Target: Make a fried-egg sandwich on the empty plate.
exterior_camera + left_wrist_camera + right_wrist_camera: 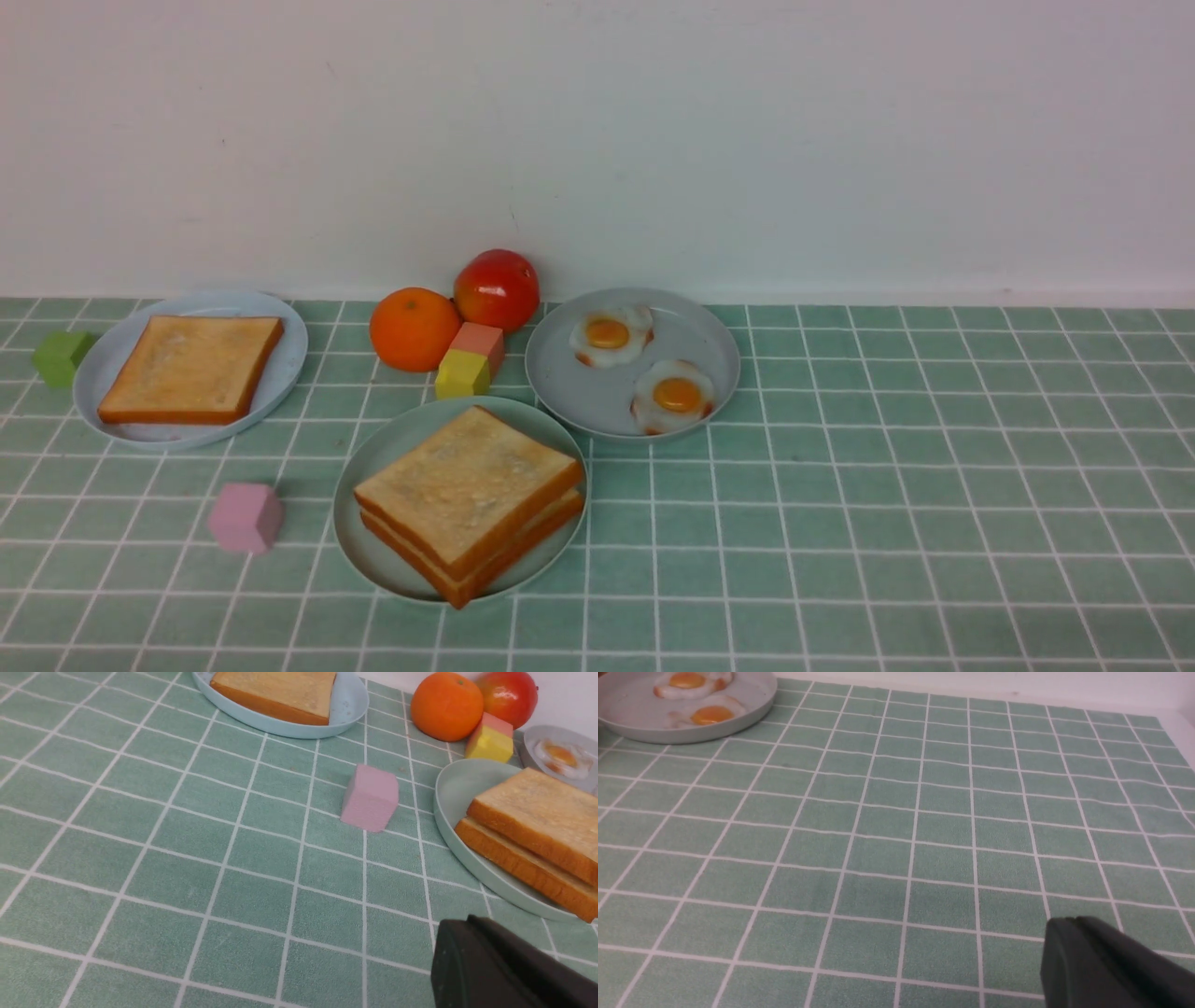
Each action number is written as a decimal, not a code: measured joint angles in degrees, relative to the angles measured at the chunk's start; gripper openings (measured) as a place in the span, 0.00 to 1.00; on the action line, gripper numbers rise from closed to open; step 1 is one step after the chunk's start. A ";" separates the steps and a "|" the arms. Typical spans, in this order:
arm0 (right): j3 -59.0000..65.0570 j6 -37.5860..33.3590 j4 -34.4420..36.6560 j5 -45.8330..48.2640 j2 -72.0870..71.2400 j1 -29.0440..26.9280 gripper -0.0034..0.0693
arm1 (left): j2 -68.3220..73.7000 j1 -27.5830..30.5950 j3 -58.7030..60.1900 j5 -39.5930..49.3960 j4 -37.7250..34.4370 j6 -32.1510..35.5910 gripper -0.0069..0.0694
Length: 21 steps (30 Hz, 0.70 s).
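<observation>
Nearest the robot, both grippers sit closed and empty: the left gripper and the right gripper each show only a dark tip above the tiled cloth. At the scene's centre, the fried-egg sandwich lies on the mint-green plate (its egg is hidden between the slices). A pink block sits at its 9 o'clock, the grey plate with two eggs at 1 o'clock, the light blue plate with one toast at 10 o'clock.

A staged tabletop test bench: green checked tablecloth against a bare white wall (toy food, coloured blocks)
</observation>
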 joint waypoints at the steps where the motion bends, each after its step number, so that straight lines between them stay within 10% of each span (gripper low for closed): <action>1: 0.00 0.00 0.00 0.00 0.00 0.00 0.06 | 0.00 0.00 0.00 0.00 -0.34 -0.11 0.07; 21: 0.00 0.00 -0.02 0.00 0.00 0.00 0.09 | 0.00 0.00 0.00 0.00 -0.34 -0.16 0.07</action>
